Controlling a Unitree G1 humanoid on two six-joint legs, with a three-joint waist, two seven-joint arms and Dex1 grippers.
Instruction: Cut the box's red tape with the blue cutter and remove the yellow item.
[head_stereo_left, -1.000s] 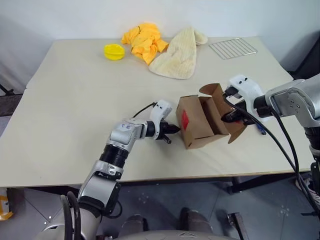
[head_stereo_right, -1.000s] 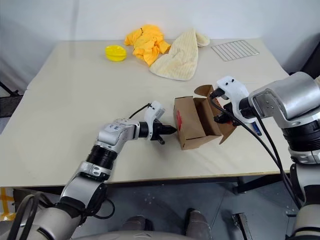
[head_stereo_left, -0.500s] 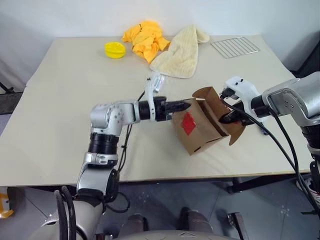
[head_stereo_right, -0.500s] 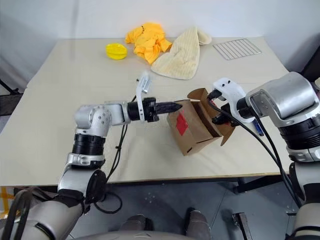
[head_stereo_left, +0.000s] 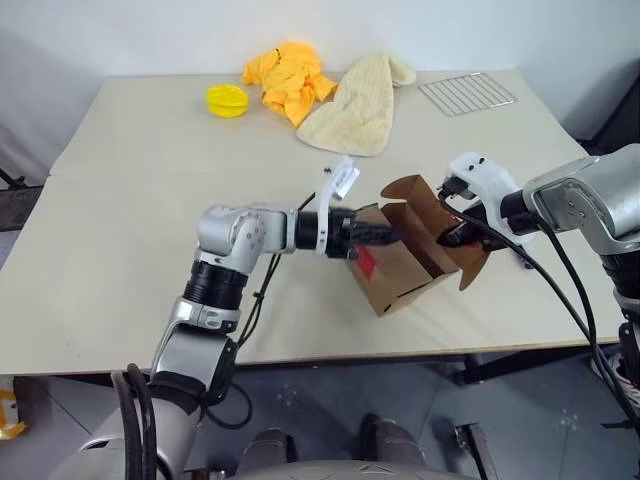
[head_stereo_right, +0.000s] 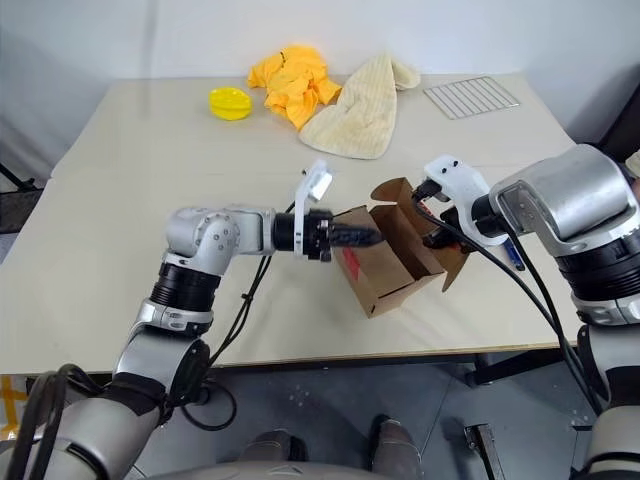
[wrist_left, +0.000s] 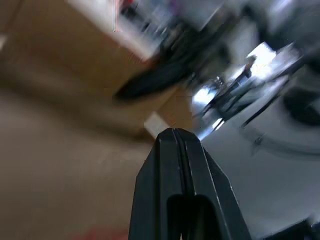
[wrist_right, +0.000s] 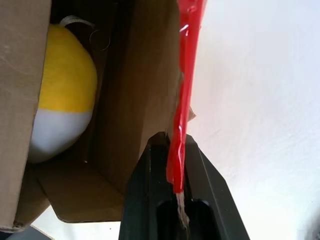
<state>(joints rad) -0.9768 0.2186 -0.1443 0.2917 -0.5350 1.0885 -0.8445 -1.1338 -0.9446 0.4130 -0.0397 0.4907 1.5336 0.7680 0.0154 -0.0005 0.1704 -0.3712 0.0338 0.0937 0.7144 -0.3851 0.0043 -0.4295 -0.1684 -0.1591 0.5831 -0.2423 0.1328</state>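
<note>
Two grippers work at one box (head_stereo_left: 405, 262) near the front of the table (head_stereo_left: 120, 250). Box: brown carton, tilted, resting on a lower edge, flaps open and facing up and toward the right arm. Red tape (head_stereo_left: 366, 262) shows on the side facing the camera; a second strip runs along a flap edge in the right wrist view.

Left gripper (head_stereo_left: 393, 236): fingers pressed together, nothing between them. It points across toward the right arm, tips at the box's upper near edge, at or just inside the opening; actual contact cannot be told.

Right gripper (head_stereo_left: 452, 236): clamped shut on the box's right flap; in the right wrist view the cardboard edge with its red strip sits pinched between the fingers (wrist_right: 150, 200).

Yellow item (wrist_right: 62, 95): inside the box, yellow above, white below, lying against an inner wall.

Cutter (head_stereo_left: 522, 260): a slim blue shape on the table just beyond the right gripper, mostly hidden by the arm.

Farther back: a cream cloth (head_stereo_left: 355, 105), an orange-yellow cloth (head_stereo_left: 285, 78) just beside it, a round yellow dish (head_stereo_left: 227, 100) to the left, a wire rack (head_stereo_left: 466, 93) at the far right.
</note>
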